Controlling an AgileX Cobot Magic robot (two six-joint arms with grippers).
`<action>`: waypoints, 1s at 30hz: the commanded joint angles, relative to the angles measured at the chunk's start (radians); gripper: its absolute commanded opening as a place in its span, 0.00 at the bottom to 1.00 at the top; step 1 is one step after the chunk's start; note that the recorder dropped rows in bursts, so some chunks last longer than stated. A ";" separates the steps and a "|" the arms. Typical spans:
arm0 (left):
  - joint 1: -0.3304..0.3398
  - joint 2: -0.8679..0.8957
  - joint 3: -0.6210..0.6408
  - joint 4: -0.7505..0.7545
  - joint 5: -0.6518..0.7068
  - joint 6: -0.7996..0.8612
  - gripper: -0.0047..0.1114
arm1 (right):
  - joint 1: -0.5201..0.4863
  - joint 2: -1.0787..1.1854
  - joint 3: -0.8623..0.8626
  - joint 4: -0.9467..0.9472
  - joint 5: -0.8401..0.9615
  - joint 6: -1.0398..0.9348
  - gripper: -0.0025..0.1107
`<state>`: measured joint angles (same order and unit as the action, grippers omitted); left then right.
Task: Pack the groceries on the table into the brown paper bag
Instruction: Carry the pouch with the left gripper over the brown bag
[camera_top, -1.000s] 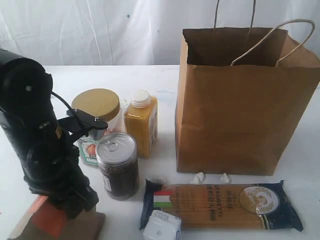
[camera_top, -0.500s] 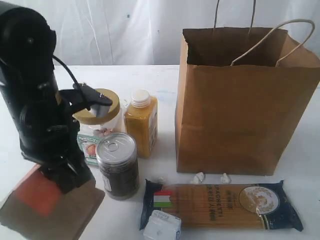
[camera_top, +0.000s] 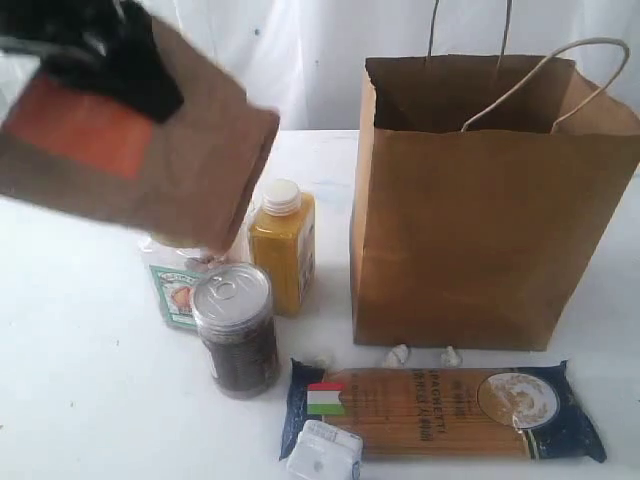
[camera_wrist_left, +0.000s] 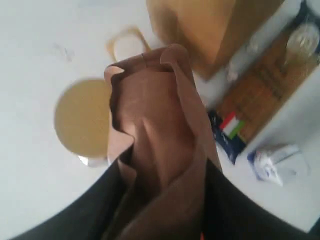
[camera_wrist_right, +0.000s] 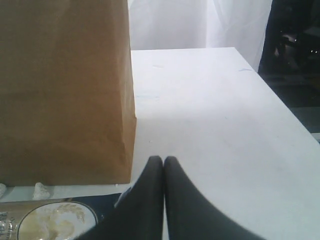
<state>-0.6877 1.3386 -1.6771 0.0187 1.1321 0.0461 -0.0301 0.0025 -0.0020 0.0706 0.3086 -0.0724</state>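
My left gripper (camera_top: 125, 80) is shut on the orange-brown pouch (camera_top: 150, 150), which hangs in the air at the upper left, above the jar. In the left wrist view the pouch (camera_wrist_left: 160, 120) fills the gap between the black fingers (camera_wrist_left: 75, 215). Under it stand the clear jar (camera_top: 178, 285) with its gold lid (camera_wrist_left: 82, 117), the yellow bottle (camera_top: 283, 250) and the dark can (camera_top: 237, 325). The spaghetti packet (camera_top: 440, 410) and small white box (camera_top: 324, 455) lie in front of the brown paper bag (camera_top: 490, 220). My right gripper (camera_wrist_right: 163, 160) is shut and empty beside the bag (camera_wrist_right: 65, 90), over the packet's end (camera_wrist_right: 50, 220).
The white table (camera_top: 80, 380) spreads to the left front and, in the right wrist view, to the right of the bag up to its edge (camera_wrist_right: 285, 105). Small white crumbs (camera_top: 398, 355) lie at the bag's foot. A white curtain hangs behind.
The left arm has lifted the pouch from the table's front left corner up to the upper left, above the jar. The other groceries and the right gripper have not moved.
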 joint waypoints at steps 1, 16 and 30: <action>-0.004 -0.023 -0.185 -0.099 -0.138 0.039 0.04 | 0.003 -0.003 0.002 0.000 -0.010 -0.001 0.02; -0.004 0.321 -0.180 -0.951 -0.647 1.139 0.04 | 0.003 -0.003 0.002 0.000 -0.008 -0.001 0.02; -0.004 0.319 -0.231 -1.017 -0.617 1.136 0.04 | 0.003 -0.003 0.002 0.000 -0.008 -0.001 0.02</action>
<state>-0.6883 1.6512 -1.8961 -0.9420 0.5254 1.1607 -0.0301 0.0025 -0.0020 0.0706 0.3086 -0.0724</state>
